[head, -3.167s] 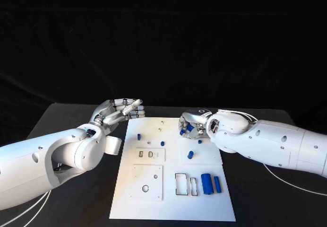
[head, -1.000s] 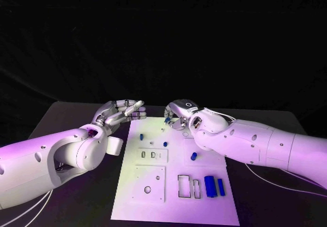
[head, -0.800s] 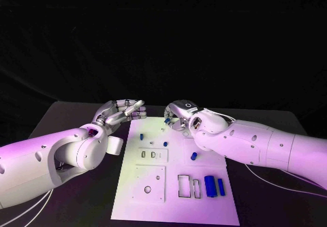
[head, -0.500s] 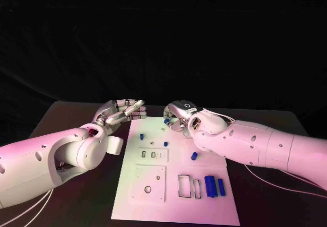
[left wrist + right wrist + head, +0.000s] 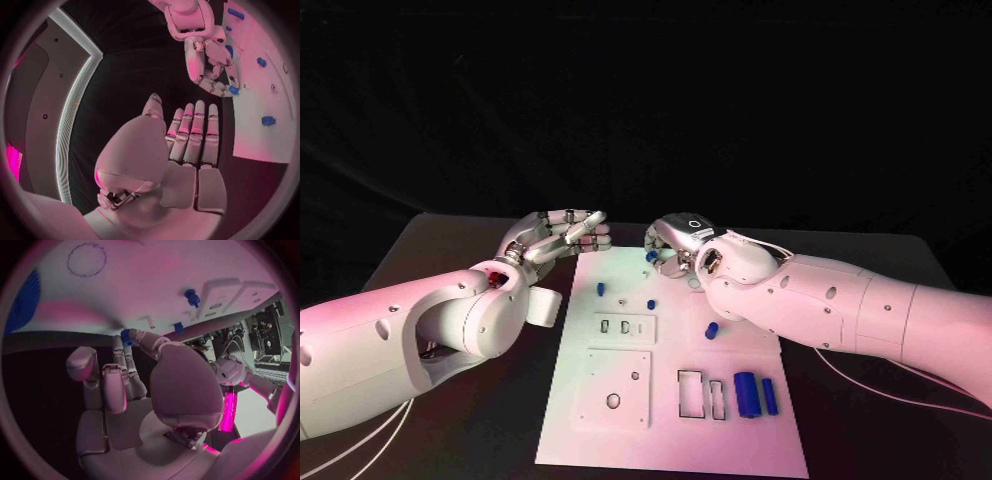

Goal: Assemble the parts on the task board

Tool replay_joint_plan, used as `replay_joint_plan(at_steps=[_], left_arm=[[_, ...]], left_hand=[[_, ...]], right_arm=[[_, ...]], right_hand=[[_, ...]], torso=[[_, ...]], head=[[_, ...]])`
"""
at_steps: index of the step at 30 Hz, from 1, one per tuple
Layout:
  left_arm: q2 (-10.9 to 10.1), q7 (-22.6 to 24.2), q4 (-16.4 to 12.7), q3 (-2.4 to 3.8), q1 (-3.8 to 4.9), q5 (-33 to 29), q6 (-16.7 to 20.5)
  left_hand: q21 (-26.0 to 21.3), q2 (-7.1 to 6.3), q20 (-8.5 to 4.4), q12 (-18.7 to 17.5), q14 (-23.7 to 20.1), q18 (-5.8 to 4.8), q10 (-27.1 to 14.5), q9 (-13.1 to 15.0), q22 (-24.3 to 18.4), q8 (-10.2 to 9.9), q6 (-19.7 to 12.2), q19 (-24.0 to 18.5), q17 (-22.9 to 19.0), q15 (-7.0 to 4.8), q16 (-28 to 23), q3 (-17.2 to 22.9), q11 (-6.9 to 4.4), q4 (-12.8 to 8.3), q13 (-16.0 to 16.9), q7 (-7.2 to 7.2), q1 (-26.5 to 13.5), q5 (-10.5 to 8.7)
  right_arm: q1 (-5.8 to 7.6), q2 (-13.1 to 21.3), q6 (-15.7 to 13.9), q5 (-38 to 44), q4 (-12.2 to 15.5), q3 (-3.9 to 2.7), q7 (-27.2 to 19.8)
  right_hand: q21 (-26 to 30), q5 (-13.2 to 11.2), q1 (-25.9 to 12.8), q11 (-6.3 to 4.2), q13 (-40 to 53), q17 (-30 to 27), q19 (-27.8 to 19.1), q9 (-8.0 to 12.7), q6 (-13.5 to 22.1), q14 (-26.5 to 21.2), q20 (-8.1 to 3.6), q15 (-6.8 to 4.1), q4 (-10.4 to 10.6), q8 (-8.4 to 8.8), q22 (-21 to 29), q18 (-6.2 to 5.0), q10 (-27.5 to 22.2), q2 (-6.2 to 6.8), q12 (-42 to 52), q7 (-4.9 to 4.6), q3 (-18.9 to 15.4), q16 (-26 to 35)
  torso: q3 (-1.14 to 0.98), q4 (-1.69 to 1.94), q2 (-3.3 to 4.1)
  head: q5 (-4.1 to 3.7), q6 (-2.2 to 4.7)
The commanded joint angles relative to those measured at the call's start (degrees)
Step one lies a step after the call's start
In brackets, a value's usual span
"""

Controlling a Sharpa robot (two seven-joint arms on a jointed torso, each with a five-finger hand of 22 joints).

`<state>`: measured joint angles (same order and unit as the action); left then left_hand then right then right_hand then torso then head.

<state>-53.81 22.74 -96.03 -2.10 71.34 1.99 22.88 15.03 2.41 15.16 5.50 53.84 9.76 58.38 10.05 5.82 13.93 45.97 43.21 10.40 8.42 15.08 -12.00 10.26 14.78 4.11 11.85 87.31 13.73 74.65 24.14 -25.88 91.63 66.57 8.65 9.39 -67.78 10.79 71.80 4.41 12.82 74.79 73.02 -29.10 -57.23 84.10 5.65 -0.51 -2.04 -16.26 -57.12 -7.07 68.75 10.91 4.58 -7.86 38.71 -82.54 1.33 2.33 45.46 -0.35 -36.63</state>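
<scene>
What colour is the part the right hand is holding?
Blue: the small part pinched by the right hand, clearest in the left wrist view.

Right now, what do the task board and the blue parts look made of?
Task board: white, matte, flat plate with cut recesses, likely plastic or painted sheet; can't confirm. Blue parts: uniform solid colour, ridged sides on at least some, with slight sheen, probably moulded or printed plastic.

The right hand [image 5: 678,243] covers the far end of the board [image 5: 661,400]; a small blue part [image 5: 651,256] shows only partly between its fingertips.
</scene>
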Motion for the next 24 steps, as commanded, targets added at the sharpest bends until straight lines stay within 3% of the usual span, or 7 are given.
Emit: replay_joint_plan(at_steps=[1, 7, 13, 19, 24], left_arm=[[0.1, 0.3, -0.1, 0.06, 0.13, -0.2, -0.8], [0.1, 0.3, -0.1, 0.06, 0.18, -0.2, -0.8], [0.1, 0.2, -0.1, 0.06, 0.21, -0.2, -0.9], [0.0, 0.1, 0.1, 0.06, 0.22, -0.2, -0.9], [-0.1, 0.0, 0.3, 0.06, 0.22, -0.2, -0.9]], left_hand=[[-0.2, 0.38, -0.05, -0.3, 0.1, 0.66, 0.1, 0.0, -0.1, -0.2, -0.3, 0.0, 0.1, 0.28, 0.1, -0.5, 0.47, 0.0, 0.1, 1.25, -0.2, -0.15], [-0.2, 0.38, -0.05, -0.3, 0.1, 0.66, 0.1, 0.0, -0.1, -0.2, -0.3, 0.0, 0.1, 0.28, 0.1, -0.5, 0.47, 0.0, 0.1, 1.25, -0.2, -0.15], [-0.2, 0.38, -0.05, -0.3, 0.1, 0.66, 0.1, 0.0, -0.1, -0.2, -0.3, 0.0, 0.1, 0.28, 0.1, -0.5, 0.47, 0.0, 0.1, 1.25, -0.2, -0.15], [-0.2, 0.45, -0.03, -0.4, 0.1, 0.68, 0.1, 0.0, -0.1, -0.2, -0.3, 0.0, 0.1, 0.29, 0.1, -0.6, 0.48, 0.0, 0.1, 1.26, -0.1, -0.20], [-0.2, 0.45, -0.03, -0.4, 0.1, 0.68, 0.1, 0.0, -0.1, -0.2, -0.3, 0.0, 0.1, 0.29, 0.1, -0.6, 0.48, 0.0, 0.1, 1.26, -0.1, -0.20]], right_arm=[[-0.12, -0.3, 1.6, 0.8, -0.6, 0.04, 0.6], [-0.16, -0.5, 2.4, 0.8, -1.0, 0.05, 0.5], [-0.17, 0.0, 2.1, 0.8, -0.5, 0.06, 0.2], [-0.12, 2.5, 1.9, 1.0, 2.3, 0.06, 0.9], [0.15, 6.5, 1.2, 0.9, 6.2, -0.03, 1.6]], right_hand=[[0.5, -0.5, -0.3, 0.41, -0.5, -0.2, -0.5, 0.1, 0.8, 3.0, 0.24, 0.74, 0.1, 0.57, 0.3, 0.02, -1.2, 0.76, -0.6, -0.32, 0.6, -0.2], [1.2, -0.7, -0.8, 0.83, -0.7, -0.7, -1.1, 0.2, 1.6, 2.8, 0.60, 1.11, 0.0, 1.19, 1.1, -0.17, -2.4, 1.47, -0.8, -0.71, 1.0, -0.1], [2.6, -0.5, -1.7, 2.16, -1.9, -3.7, -2.4, 1.5, 4.9, 2.0, 1.60, 2.22, -0.1, 3.83, 2.5, -0.51, -6.8, 3.27, -0.9, -2.14, 1.0, 1.2], [2.3, 1.2, -1.5, 2.08, -2.1, -5.6, -2.2, 2.0, 5.6, 1.5, 1.85, 2.16, -0.5, 4.50, 1.8, -0.45, -7.5, 3.92, 0.1, -1.93, -0.1, 2.1], [2.7, 1.3, -1.7, 2.08, -2.3, -6.3, -2.4, 2.3, 5.7, 1.3, 1.85, 2.15, -0.5, 4.70, 2.1, -0.55, -8.3, 4.54, 0.2, -1.89, -1.5, 2.4]], torso=[[0.01, -0.05, 0.01], [0.04, -0.06, -0.01], [0.02, -0.14, -0.03], [-0.03, -0.24, -0.08], [-0.07, -0.44, -0.17]], head=[[0.02, -0.06], [0.19, -0.17], [0.23, -0.09], [0.28, 0.00], [0.29, 0.14]])
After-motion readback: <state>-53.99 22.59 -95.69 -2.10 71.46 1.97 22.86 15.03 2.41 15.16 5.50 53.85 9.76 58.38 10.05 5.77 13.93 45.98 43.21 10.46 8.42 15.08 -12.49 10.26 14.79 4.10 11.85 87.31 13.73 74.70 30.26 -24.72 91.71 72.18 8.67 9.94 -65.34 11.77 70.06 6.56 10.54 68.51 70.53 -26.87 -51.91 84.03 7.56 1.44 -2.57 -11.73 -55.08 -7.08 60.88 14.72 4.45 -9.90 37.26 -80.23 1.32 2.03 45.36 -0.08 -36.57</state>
